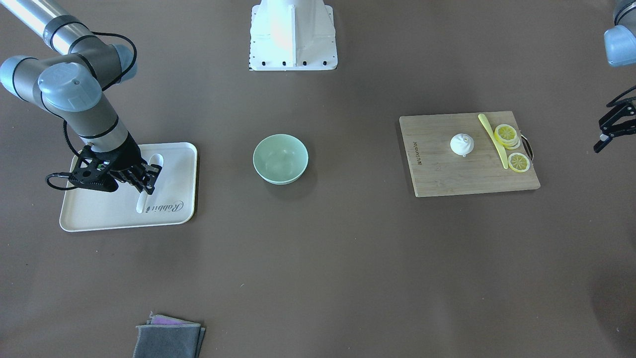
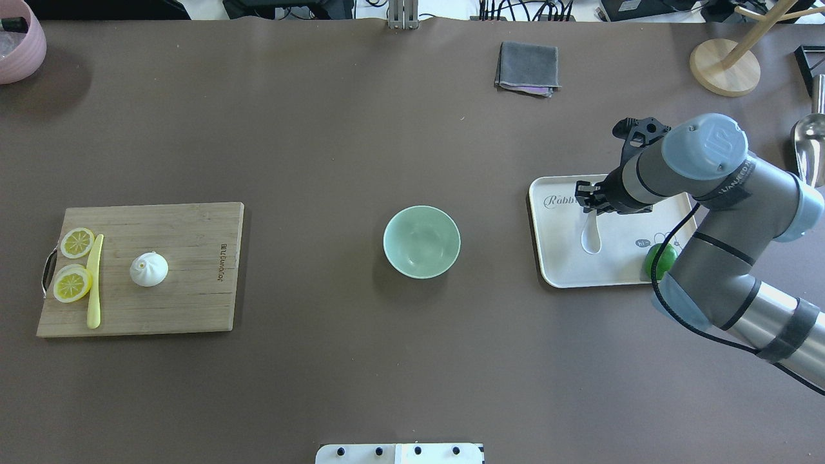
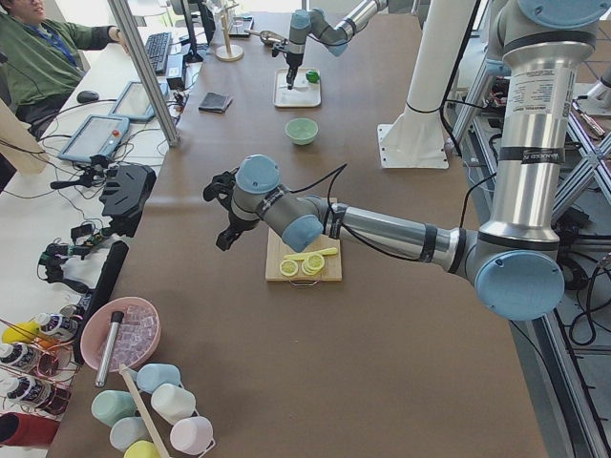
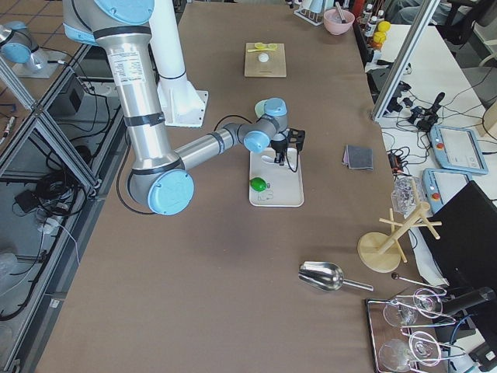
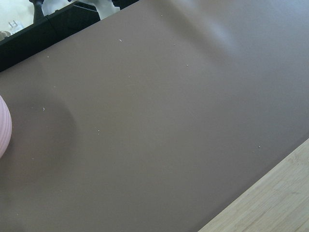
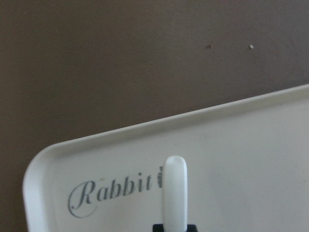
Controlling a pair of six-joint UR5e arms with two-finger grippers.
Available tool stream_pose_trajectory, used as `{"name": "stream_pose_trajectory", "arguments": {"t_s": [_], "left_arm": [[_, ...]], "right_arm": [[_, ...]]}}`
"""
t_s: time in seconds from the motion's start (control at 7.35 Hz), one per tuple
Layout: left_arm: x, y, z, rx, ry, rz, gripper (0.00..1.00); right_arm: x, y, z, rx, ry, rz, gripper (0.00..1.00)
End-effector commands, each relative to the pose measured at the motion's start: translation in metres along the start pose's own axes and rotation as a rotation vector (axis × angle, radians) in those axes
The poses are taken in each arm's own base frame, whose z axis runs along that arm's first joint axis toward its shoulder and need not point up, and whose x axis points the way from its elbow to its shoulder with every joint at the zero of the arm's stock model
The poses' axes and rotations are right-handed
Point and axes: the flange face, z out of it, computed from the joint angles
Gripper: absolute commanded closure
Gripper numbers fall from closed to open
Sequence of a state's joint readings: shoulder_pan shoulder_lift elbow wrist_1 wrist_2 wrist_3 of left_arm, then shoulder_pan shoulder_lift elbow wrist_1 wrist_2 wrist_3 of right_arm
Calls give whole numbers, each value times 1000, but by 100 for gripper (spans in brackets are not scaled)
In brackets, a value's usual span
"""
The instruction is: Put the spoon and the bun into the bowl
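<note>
White spoon is just above the cream tray, handle toward the lettered end. My right gripper is down on that handle. Its pads are drawn in against both sides, so I judge it clamped, the scoop already lifted just off the tray. Next out, the mint bowl stands empty mid-table, reachable from either side. Farthest, the bun sits upright on the wooden board, beside the knife and lemon slices. My left gripper hangs beyond the board with fingers apart, presumably kept for the bun
</note>
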State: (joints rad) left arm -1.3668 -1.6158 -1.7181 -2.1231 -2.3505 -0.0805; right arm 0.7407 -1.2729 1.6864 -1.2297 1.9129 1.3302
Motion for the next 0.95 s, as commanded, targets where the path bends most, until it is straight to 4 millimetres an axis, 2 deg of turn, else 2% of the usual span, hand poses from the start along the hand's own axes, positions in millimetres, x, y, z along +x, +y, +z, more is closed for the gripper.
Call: {"name": "stream_pose_trajectory", "arguments": {"t_s": [0.0, 0.14, 0.27, 0.41, 0.54, 0.68, 0.82], "left_arm": [[1, 0, 1, -1, 2, 0, 2], [0, 1, 1, -2, 2, 0, 2], [0, 2, 1, -4, 2, -1, 2], [-1, 3, 2, -6, 2, -3, 2], [0, 4, 1, -6, 2, -3, 2], [0, 4, 1, -6, 2, -3, 2], [0, 4, 1, -6, 2, -3, 2]], "right_arm": [[-108, 32, -14, 52, 60, 255, 100], [-154, 51, -24, 78, 79, 354, 100], [-188, 64, -41, 82, 71, 396, 100], [-217, 89, -47, 91, 69, 463, 100], [-235, 108, -52, 125, 61, 486, 100], [-244, 127, -47, 121, 67, 505, 100], [-245, 135, -41, 166, 63, 496, 78]]}}
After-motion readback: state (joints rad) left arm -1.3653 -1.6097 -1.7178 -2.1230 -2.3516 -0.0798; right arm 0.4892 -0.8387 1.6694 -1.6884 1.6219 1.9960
